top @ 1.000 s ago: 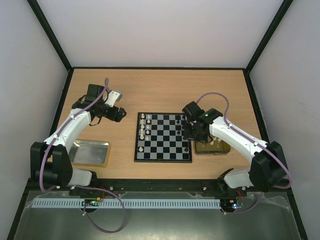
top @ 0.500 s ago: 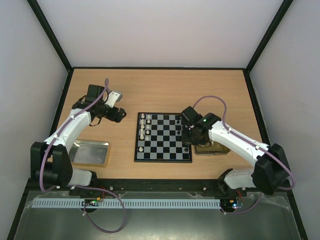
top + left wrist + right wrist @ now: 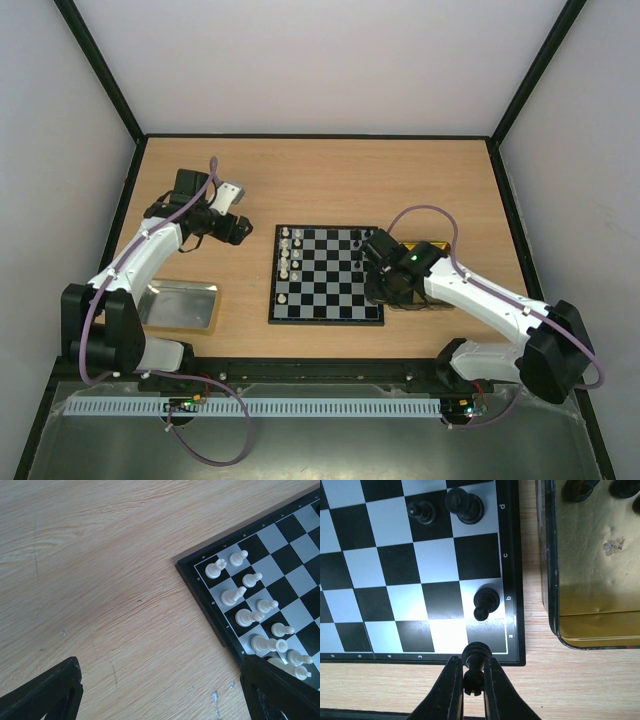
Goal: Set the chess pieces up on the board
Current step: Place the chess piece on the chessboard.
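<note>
The board (image 3: 327, 275) lies mid-table with several white pieces (image 3: 287, 250) along its left columns and a few black pieces (image 3: 360, 240) at its right. My right gripper (image 3: 473, 672) is shut on a black piece (image 3: 476, 662), held over the board's near right corner (image 3: 512, 652). Other black pieces (image 3: 485, 602) stand on the rightmost columns. My left gripper (image 3: 238, 228) hangs open and empty over bare table left of the board; white pieces (image 3: 250, 600) show at that view's right.
A gold tray (image 3: 592, 565) with several black pieces (image 3: 577, 489) sits right of the board. A silver tray (image 3: 180, 305) lies at the near left. Pale walls ring the table.
My right gripper has moved nearer, to the board's near right corner, carrying the black piece. The left arm has not moved.
</note>
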Motion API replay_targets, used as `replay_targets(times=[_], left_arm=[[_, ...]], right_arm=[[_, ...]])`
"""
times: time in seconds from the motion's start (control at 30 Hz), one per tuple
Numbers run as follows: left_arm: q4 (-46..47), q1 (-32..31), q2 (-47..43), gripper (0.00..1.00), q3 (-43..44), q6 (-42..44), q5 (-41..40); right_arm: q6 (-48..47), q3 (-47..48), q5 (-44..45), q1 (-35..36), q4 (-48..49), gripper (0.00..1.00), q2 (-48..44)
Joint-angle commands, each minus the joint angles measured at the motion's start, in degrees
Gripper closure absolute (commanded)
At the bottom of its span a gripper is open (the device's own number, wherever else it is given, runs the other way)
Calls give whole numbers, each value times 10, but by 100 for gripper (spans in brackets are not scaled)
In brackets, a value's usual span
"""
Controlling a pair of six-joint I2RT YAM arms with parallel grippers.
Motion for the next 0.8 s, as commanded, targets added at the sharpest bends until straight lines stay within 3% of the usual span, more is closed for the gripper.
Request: replay_targets(times=[0.0, 0.77], left_arm=[[2, 2, -8, 14, -4, -2, -2], [3, 2, -4, 14, -3, -2, -5]], right_arm=[[16, -9, 1, 12, 3, 93, -9], [14, -59, -3, 18, 49, 92, 9]])
